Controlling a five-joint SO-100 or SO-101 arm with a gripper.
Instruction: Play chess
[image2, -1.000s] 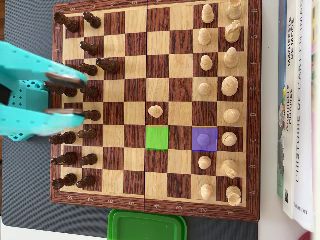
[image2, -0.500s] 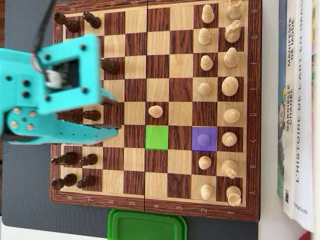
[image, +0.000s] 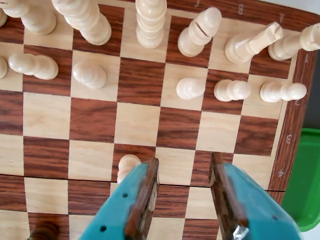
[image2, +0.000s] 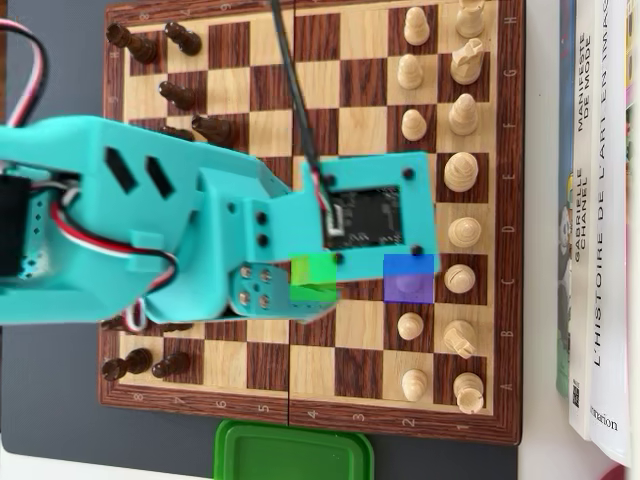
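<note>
In the wrist view my teal gripper (image: 184, 161) stands open low over the chessboard (image: 95, 120), with only bare squares between its wood-lined fingers (image: 146, 195). A lone light pawn (image: 127, 166) stands just left of the left finger. About two squares ahead of the gap is another light pawn (image: 191, 87), the one on the purple-marked square (image2: 408, 277) in the overhead view. There my arm (image2: 200, 230) reaches from the left across the board's middle. It hides the jaws and part of the green-marked square (image2: 313, 272).
Light pieces (image2: 460, 170) fill the two right-hand columns in the overhead view, dark pieces (image2: 180, 96) the left side. A green container (image2: 293, 452) sits below the board and shows at the right edge in the wrist view (image: 305, 175). Books (image2: 600, 200) lie to the right.
My arm has swung from the board's left edge, over the dark pieces, to the middle. It now covers the advanced light pawn and part of the green square.
</note>
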